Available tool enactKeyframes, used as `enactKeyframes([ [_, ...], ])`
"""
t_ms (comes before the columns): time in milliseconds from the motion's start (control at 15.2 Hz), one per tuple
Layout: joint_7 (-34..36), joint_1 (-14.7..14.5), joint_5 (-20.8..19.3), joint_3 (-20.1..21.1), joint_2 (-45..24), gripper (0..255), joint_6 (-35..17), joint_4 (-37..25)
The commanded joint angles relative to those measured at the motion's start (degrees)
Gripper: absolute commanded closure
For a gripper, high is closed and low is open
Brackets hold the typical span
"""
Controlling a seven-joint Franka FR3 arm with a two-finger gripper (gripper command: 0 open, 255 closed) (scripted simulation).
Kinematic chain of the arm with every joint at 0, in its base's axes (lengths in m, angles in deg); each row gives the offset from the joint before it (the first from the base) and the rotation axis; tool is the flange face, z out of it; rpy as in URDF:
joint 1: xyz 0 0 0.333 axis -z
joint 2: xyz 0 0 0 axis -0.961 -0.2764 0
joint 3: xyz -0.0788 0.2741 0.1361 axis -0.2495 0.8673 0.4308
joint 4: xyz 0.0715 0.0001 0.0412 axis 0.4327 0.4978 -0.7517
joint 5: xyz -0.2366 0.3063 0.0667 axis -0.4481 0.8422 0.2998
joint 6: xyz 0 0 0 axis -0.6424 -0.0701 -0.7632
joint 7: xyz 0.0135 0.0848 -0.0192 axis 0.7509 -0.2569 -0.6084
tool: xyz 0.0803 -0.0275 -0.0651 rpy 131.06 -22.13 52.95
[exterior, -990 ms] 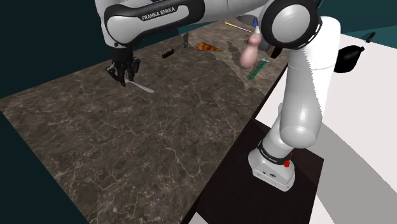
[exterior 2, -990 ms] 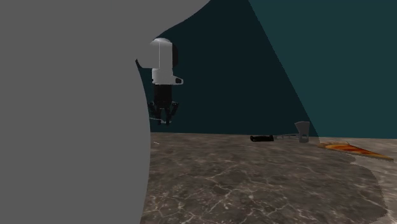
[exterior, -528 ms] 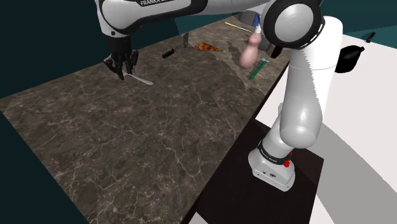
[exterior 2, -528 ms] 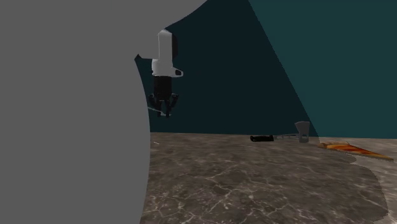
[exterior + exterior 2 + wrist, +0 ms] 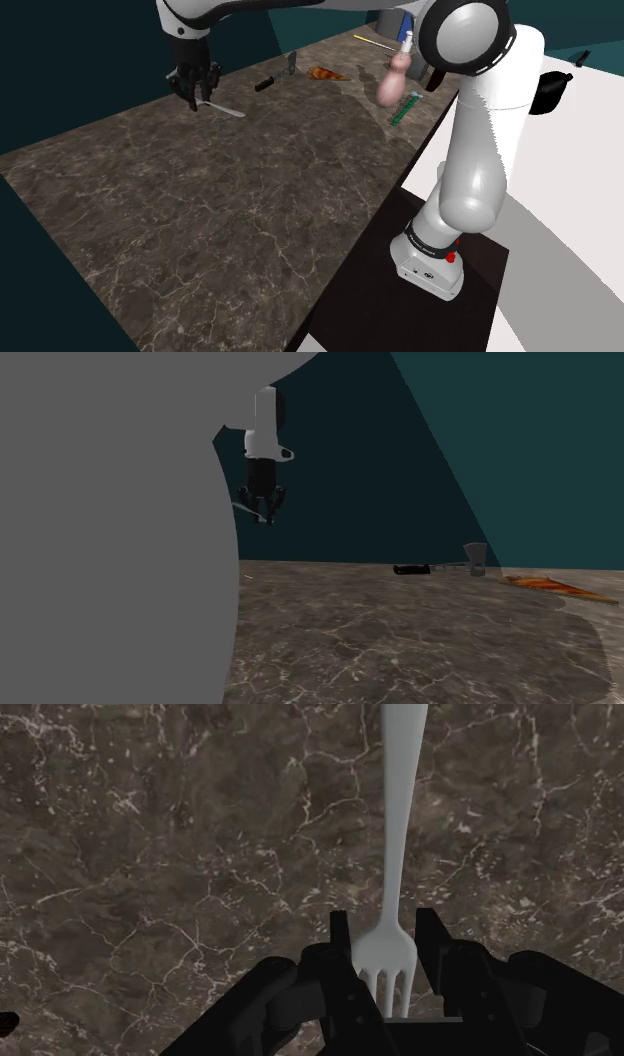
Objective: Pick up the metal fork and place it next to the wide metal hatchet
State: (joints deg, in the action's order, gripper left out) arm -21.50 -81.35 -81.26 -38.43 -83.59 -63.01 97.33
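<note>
Fork point(image 5: 402, 834) tine-end clamped in tool point(image 5: 385, 932), handle jutting outward

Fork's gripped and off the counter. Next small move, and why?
Probably carry the fork across toward the hatchet. The gripper is shut on it, well above the counter, and the hatchet lies apart, farther along the counter's far edge.

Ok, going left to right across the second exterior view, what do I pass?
Grey shape → gripper holding the fork in the air → hatchet → orange wedge.
</note>
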Motion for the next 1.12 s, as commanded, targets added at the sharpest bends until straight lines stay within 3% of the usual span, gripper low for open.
enactKeyframes([
  [0, -2.2, 1.8, 0.8, -0.5, 1.7, 255, -0.5, 2.1],
  [528, -12.8, 9.0, 3.7, -3.7, 6.7, 255, -2.4, 8.6],
  [1056, -23.3, 15.4, 5.5, -7.5, 8.0, 255, -2.7, 10.1],
])
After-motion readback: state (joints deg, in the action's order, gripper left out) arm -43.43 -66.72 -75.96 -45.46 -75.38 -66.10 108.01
